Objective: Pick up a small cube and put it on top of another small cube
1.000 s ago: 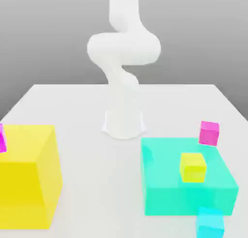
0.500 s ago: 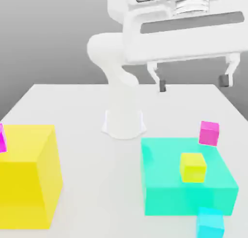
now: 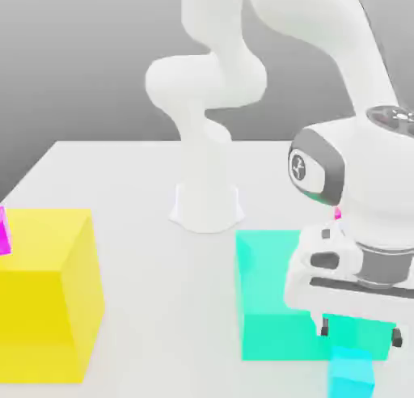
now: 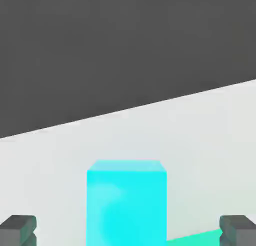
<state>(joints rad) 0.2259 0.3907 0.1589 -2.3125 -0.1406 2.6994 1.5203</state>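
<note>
Exterior view: a pale, nearly white table (image 3: 174,307) spreads across the lower part, smooth and plain, its far edge running straight across behind the robot's base (image 3: 207,209). Beyond that edge rises a grey backdrop (image 3: 73,65), lighter toward its top and darker down near the table. In the hand view, the table's edge cuts at a slant between the white surface and a flat dark grey area.

A big yellow block (image 3: 48,299) stands on the table at the exterior view's left, with part of a small magenta cube (image 3: 4,231) at the picture's border. A big teal block (image 3: 275,307) sits at the exterior view's right, partly behind the arm (image 3: 380,186).

The small cyan cube (image 3: 351,374) is near the teal block's front side, close to the table's near part. The gripper (image 3: 361,332) is above it, fingers wide apart, with the cube between their lines in the hand view and neither finger touching it.
</note>
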